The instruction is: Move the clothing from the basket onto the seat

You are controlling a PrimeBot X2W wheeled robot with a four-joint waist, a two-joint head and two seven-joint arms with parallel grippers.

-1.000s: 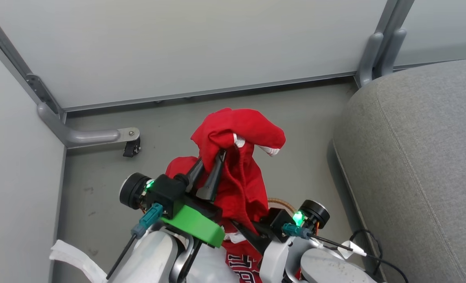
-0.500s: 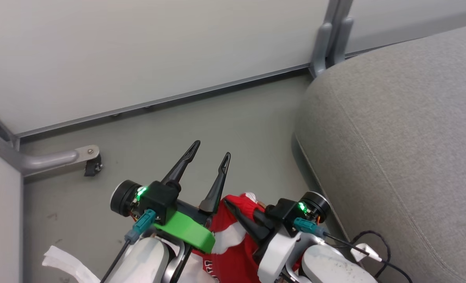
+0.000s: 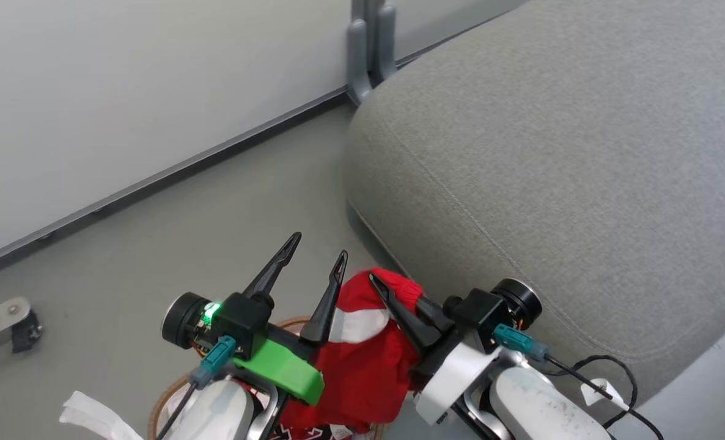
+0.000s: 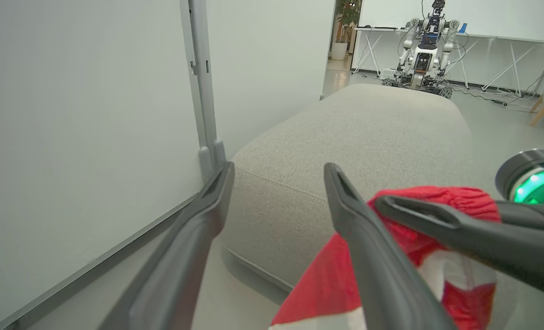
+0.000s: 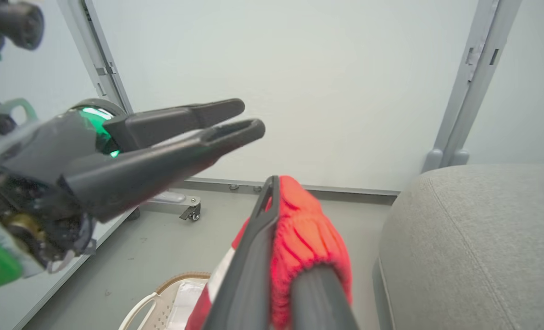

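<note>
The clothing (image 3: 362,366), a red garment with a white patch, hangs bunched from the right fingers (image 3: 400,313), which are clenched on a gathered red fold near their tips (the right wrist view shows the ribbed cloth pinched between the 2 dark prongs). The bundle is in the air above the basket (image 5: 180,277), just beside the rounded front edge of the seat (image 3: 552,183) and not lying on it. The basket sits on the floor (image 3: 154,256) under the arms, with its brown woven rim and white perforated wall showing. Inside it lies a white liner sheet (image 5: 184,295), and at the bottom edge of the head view a bit of red cloth with white-edged lettering (image 3: 295,432) shows within the rim. The left fingers (image 3: 275,267) are spread wide and hold nothing, just left of the garment and pointing toward the pale partition panel (image 3: 124,91). The seat's rounded edge rises between the bundle and the flat grey top. A grey post (image 3: 368,55) stands at the seat's corner and a caster foot (image 3: 8,321) at the far left. A white strip (image 3: 93,415) lies low left, and a black cable (image 3: 604,366) trails by the right forearm. Beyond the seat, another robot (image 4: 425,46) stands by white tables.
</note>
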